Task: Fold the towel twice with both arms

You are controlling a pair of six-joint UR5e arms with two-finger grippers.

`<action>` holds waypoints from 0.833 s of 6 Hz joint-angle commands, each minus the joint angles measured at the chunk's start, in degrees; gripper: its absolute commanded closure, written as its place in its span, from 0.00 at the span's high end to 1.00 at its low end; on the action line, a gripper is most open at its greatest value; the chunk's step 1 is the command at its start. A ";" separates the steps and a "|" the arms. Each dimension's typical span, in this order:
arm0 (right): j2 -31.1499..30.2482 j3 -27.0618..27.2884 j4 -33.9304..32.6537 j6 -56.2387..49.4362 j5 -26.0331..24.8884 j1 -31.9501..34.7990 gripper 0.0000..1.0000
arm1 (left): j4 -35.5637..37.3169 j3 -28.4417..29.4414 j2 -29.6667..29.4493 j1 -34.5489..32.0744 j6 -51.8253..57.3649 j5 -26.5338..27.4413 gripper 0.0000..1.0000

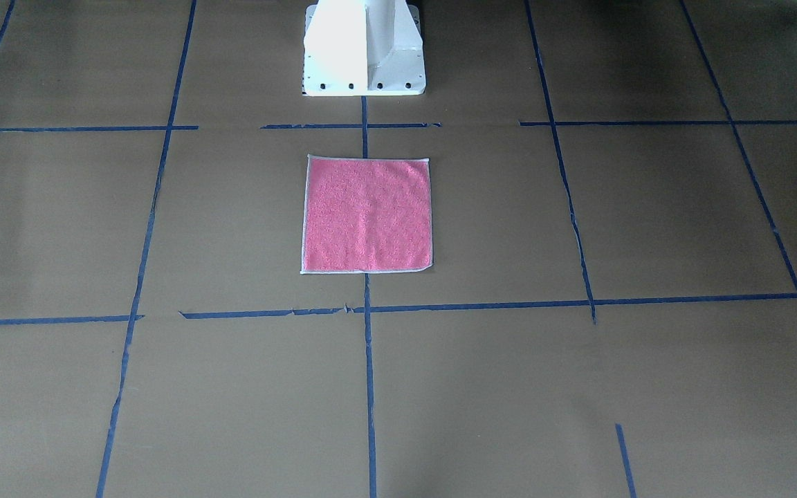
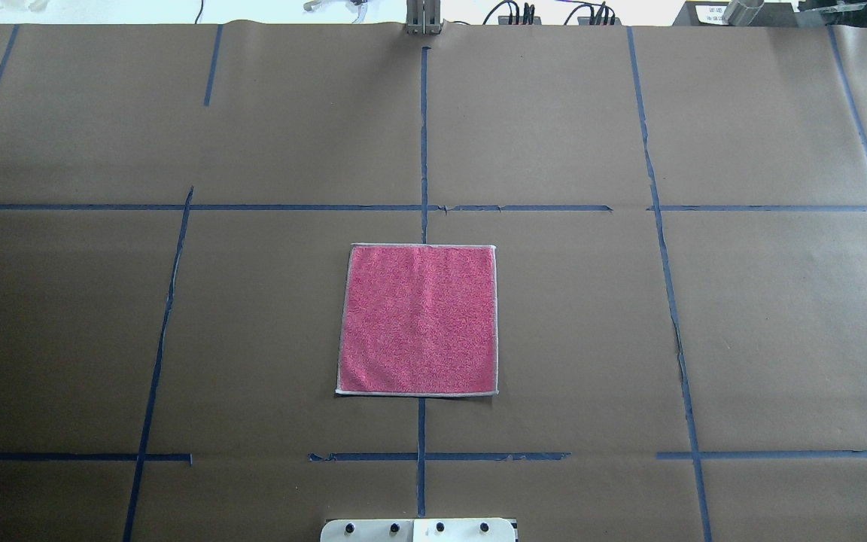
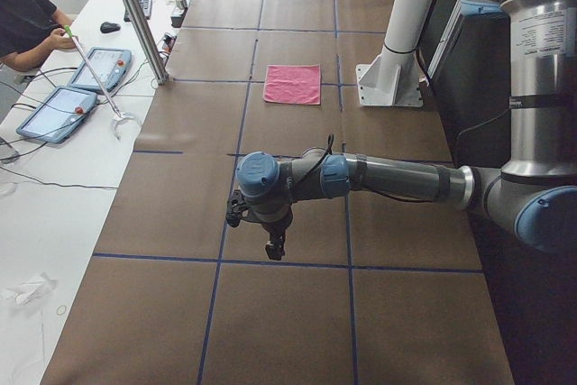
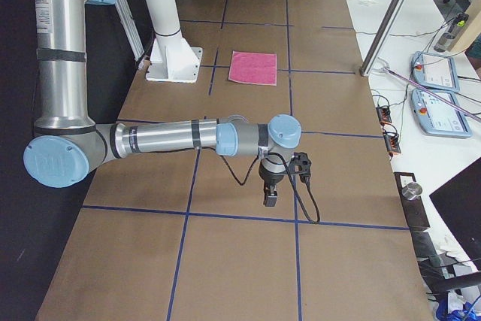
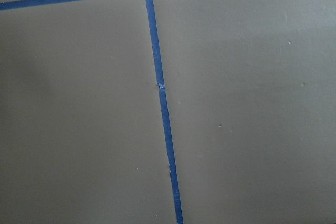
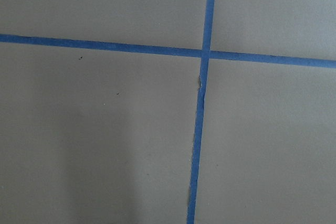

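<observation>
The towel (image 2: 418, 319) lies flat and unfolded, pink face up, in the middle of the table just ahead of the white pedestal base. It also shows in the front-facing view (image 1: 367, 214), the left view (image 3: 293, 84) and the right view (image 4: 253, 67). Neither arm appears in the overhead or front-facing view. My left gripper (image 3: 274, 249) hangs over the table far to the left of the towel. My right gripper (image 4: 270, 199) hangs far to the right of it. Both show only in the side views, so I cannot tell if they are open or shut. The wrist views show only brown paper and blue tape.
Brown paper with blue tape grid lines (image 2: 423, 143) covers the table. The white pedestal base (image 1: 364, 48) stands at the robot's side of the towel. A side bench holds tablets (image 3: 54, 113) and an operator (image 3: 22, 20) sits there.
</observation>
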 commanded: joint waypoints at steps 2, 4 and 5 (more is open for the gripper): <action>0.35 1.03 0.10 -0.26 0.42 -1.77 1.00 | -0.37 0.68 -0.61 0.14 -0.25 -0.58 1.00; 0.01 2.09 4.81 0.00 0.69 -5.02 1.00 | -2.38 0.16 -0.70 0.41 0.10 -0.76 1.00; 0.18 2.18 5.63 0.27 0.69 -7.72 1.00 | -3.96 0.60 -0.53 0.50 -0.07 -0.85 1.00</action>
